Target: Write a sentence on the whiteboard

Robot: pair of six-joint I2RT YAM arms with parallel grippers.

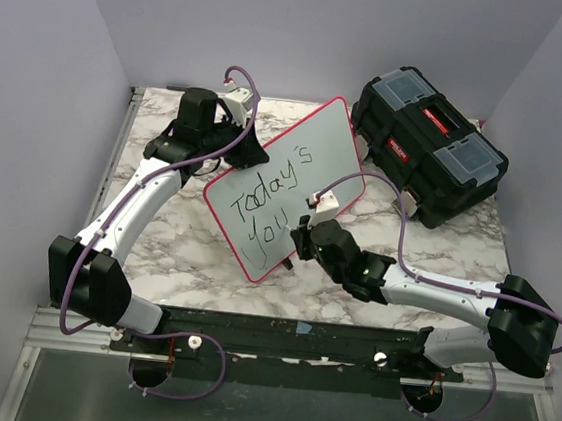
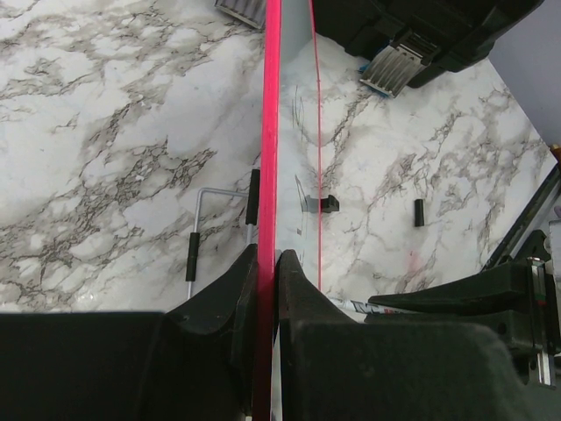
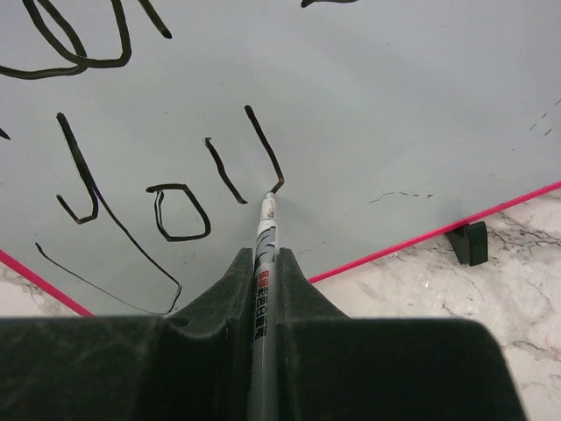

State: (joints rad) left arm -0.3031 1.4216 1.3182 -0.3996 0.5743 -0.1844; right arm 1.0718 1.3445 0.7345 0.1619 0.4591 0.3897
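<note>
Marble-patterned table top (image 1: 176,250) carries a black toolbox (image 1: 427,156) with red labels, just beside the far right corner of the board (image 1: 295,177). The board stands tilted up on its long lower rim. In the left wrist view a wire stand (image 2: 197,237) with black sleeves rests against the board's back. A small black foot (image 2: 329,203) sits at the lower rim on the face side, and another black piece (image 2: 419,212) lies apart from it on the marble. From above, the right arm's purple cable (image 1: 364,184) arcs across the board's right half, and that arm's wrist hides the middle of the lower rim.

The left claw (image 1: 228,155) grips the board's upper left edge. Seen from its own camera, the left claw (image 2: 267,259) has both fingers pressed flat on the red rim (image 2: 267,132), one on each face.

The right claw (image 1: 297,247) is at the board's lower middle, closed tight around a marker (image 3: 266,228) that runs out between its fingers (image 3: 232,281). The marker's tip touches the white face at the bottom of the last stroke written. Black lettering (image 1: 278,195) fills the board's left half in two lines, "Today's" above "you". In the right wrist view the "you" (image 3: 180,210) lies just left of the tip, and the lower rim passes close below it.
</note>
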